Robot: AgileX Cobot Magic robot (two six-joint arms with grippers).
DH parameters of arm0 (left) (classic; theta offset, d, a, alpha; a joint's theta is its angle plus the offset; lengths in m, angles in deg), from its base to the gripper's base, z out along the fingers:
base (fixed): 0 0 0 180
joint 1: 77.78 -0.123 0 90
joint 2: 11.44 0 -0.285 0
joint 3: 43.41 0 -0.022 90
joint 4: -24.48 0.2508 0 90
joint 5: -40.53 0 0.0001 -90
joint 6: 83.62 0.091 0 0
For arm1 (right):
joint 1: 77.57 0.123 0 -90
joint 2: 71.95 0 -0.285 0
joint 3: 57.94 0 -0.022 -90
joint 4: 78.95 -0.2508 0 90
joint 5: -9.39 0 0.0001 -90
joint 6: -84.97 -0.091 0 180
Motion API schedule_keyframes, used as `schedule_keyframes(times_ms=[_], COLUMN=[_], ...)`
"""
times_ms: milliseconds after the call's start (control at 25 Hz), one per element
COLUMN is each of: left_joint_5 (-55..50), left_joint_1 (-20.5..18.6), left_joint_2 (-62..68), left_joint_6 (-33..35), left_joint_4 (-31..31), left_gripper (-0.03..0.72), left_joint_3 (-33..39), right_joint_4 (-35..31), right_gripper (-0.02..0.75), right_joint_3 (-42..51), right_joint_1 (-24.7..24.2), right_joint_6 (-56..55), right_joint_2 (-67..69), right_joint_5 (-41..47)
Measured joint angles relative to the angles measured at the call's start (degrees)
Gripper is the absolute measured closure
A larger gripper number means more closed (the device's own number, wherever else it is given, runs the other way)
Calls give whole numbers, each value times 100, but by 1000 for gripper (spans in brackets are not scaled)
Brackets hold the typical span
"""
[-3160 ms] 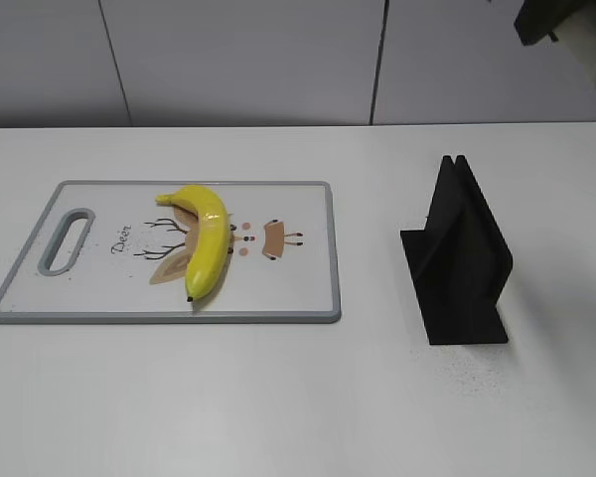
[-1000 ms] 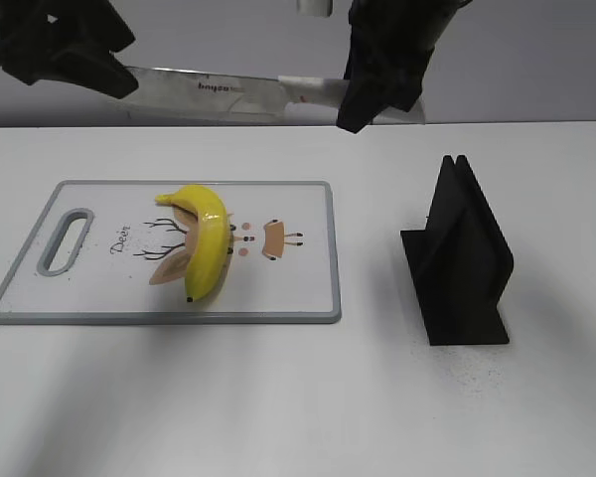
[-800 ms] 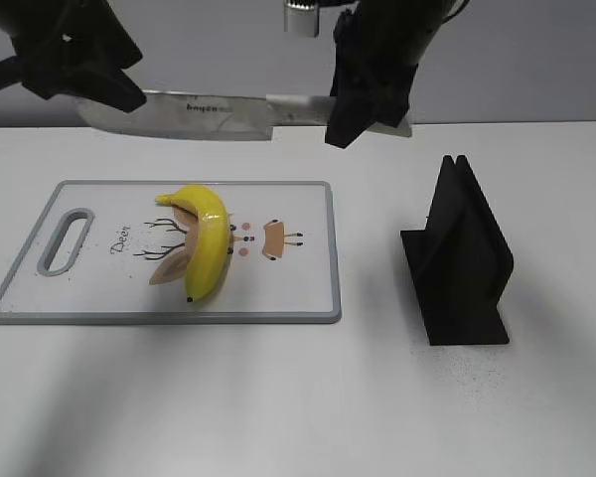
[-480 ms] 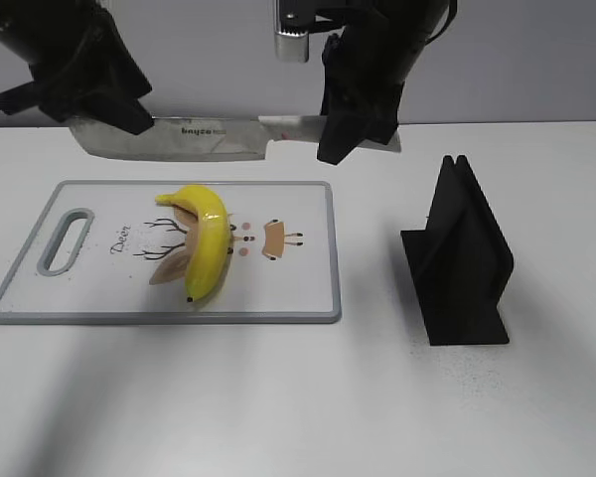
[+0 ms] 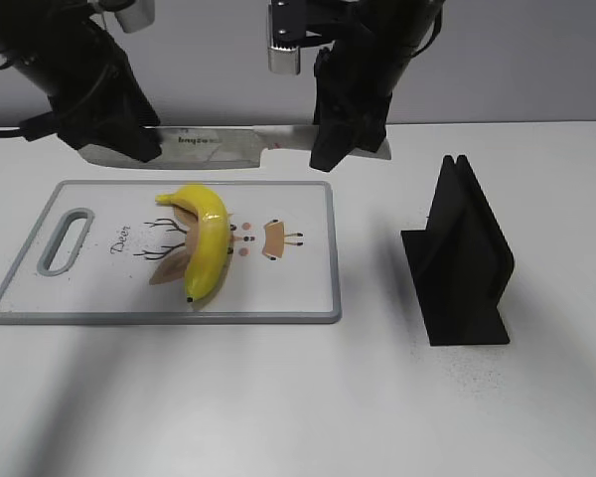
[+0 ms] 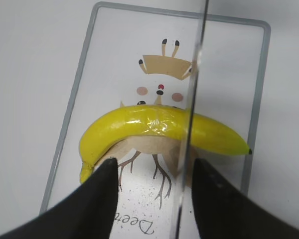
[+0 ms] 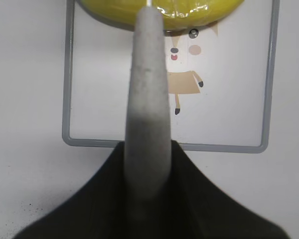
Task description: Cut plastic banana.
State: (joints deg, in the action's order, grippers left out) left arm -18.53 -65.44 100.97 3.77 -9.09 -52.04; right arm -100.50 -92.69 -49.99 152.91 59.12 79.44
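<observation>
While my left gripper [image 5: 114,139] sits at the far left above the table [image 5: 298,397], its two dark fingers [image 6: 102,199] are spread apart on either side of the knife [image 5: 214,149] blade near the tip; from the wrist view the blade runs edge-on between them, nearer one finger, and I cannot tell whether either finger touches the steel. The blade lies level in the air, flat side toward the outside camera, over the back edge of the cutting board [image 5: 308,298].

Below it, the board rests flat on the white table, grey-rimmed, with a handle slot at its left end and a deer drawing in the middle. The plastic banana [image 5: 207,238] lies on that drawing, whole, curving from the back of the board toward its front edge. In my left wrist view the blade's thin edge crosses over the banana to one side of its middle.

Further right, my right gripper [image 5: 343,139] is closed around the knife's pale grey handle [image 7: 149,114], which fills the gap between its fingers in the wrist view and points straight at the banana.

At the far right, well apart from the board, a black knife stand [image 5: 462,258] sits upright on the table.
</observation>
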Motion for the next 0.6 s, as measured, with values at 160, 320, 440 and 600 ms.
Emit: schedule_keyframes(times_ms=[160, 320, 440, 600], left_joint_5=[115, 148, 142, 142], left_joint_1=[0, 0, 0, 0], left_joint_2=[6, 6, 12, 41], left_joint_6=[0, 0, 0, 20], left_joint_4=[0, 12, 21, 21], left_gripper=[290, 482, 603, 659], left_joint_3=[0, 0, 0, 0], right_joint_4=[-5, -5, -5, 1], right_gripper=[579, 579, 579, 579], right_joint_3=[-13, -44, -44, -44], right_joint_1=[0, 0, 0, -11], right_joint_6=[0, -6, -22, -7], right_joint_2=[7, 61, 75, 75], right_joint_5=[-6, -139, -206, -271])
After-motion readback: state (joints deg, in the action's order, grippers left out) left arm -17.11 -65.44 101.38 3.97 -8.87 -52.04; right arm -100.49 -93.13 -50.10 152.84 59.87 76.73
